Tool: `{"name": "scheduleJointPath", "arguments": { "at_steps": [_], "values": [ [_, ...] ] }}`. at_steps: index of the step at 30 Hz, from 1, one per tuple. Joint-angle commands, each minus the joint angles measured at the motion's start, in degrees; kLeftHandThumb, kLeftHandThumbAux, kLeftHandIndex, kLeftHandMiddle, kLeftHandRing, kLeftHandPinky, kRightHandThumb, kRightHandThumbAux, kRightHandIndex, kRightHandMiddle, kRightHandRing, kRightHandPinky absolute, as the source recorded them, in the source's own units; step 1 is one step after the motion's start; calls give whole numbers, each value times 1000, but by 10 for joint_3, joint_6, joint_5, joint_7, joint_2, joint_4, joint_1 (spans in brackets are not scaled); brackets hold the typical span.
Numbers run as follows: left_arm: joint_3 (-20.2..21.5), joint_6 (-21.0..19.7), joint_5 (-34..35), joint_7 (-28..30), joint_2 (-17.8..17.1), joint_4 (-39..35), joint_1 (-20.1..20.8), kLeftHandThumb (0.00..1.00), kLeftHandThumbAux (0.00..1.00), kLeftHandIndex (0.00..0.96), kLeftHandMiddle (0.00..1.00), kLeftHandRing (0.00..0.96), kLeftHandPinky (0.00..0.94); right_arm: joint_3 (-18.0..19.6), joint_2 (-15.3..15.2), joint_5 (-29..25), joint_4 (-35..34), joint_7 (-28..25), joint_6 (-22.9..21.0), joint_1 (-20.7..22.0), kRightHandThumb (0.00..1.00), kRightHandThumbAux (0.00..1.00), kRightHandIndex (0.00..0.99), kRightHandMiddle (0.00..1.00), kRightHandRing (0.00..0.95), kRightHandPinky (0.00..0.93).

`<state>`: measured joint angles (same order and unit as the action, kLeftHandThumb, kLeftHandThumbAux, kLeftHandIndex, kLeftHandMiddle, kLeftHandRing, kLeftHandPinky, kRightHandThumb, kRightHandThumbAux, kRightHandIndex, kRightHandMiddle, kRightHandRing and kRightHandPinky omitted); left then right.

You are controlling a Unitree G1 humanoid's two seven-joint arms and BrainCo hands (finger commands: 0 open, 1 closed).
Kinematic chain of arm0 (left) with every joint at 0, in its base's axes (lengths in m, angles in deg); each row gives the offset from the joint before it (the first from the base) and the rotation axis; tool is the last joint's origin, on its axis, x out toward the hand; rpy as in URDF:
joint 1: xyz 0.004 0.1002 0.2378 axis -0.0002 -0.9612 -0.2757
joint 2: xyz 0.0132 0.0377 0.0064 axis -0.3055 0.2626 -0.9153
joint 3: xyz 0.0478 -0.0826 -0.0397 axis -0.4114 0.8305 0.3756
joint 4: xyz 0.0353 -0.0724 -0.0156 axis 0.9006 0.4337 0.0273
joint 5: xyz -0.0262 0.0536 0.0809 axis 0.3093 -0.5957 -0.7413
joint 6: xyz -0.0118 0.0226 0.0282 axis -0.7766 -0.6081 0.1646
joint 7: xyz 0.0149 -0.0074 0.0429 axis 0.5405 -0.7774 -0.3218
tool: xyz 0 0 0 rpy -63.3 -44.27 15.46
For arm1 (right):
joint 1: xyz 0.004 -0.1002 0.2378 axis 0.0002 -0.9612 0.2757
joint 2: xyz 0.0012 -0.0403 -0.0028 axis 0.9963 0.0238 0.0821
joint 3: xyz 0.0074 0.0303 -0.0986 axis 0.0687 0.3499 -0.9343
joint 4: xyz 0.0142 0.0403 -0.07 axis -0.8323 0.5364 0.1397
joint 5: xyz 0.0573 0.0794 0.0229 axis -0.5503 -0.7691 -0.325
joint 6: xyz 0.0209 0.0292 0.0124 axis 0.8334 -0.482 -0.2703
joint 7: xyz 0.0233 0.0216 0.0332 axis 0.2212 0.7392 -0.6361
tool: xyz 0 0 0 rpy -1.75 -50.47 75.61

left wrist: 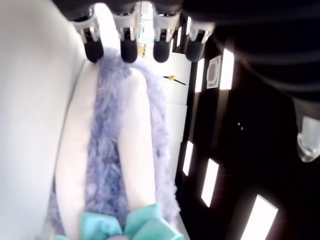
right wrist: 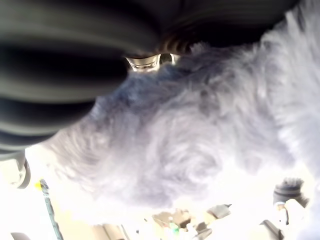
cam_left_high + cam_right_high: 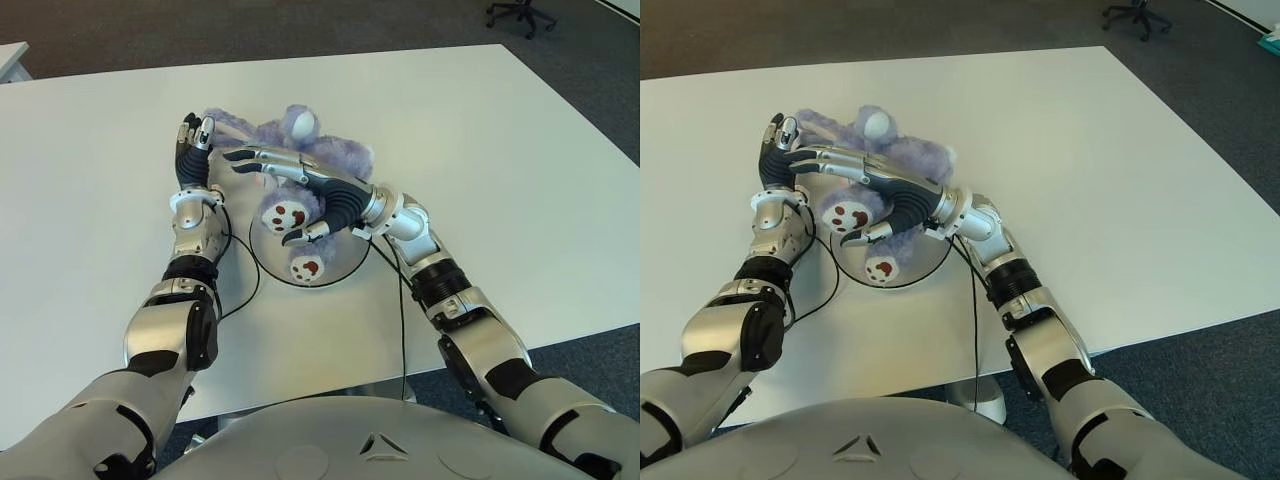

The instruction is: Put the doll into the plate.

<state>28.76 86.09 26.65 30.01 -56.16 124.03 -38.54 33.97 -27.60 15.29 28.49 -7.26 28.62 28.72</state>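
Observation:
A purple plush doll [image 3: 340,155] with white soles marked by brown paw prints lies across the round dark-rimmed plate [image 3: 355,262]. Its feet are over the plate, and its head and long ears reach past the far rim. My right hand [image 3: 270,190] lies over the doll's middle with fingers stretched out and the thumb curled by one foot, not closed on it. Its wrist view is filled with the doll's fur [image 2: 190,135]. My left hand [image 3: 193,140] stands upright at the doll's left side, its straight fingertips [image 1: 127,50] near a long ear [image 1: 107,165] and a teal bow [image 1: 125,227].
The white table [image 3: 520,150] spreads wide to the right and the far side. Black cables [image 3: 250,275] loop from both wrists beside the plate. An office chair [image 3: 520,14] stands on the dark carpet beyond the far right corner.

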Motion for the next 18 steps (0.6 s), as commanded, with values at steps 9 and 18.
{"name": "scheduleJointPath", "arguments": {
  "at_steps": [9,18],
  "values": [
    [7,19,7,24,24,60,-60,0,456,0,69,65,0,-5,-6,22,-3,15,-10,-1,278,371,19,0,0,0],
    [15,16,8,32,25,63,-55,0,457,0,75,61,0,-4,-1,10,-2,20,-14,-5,303,389,27,0,0,0]
  ]
}}
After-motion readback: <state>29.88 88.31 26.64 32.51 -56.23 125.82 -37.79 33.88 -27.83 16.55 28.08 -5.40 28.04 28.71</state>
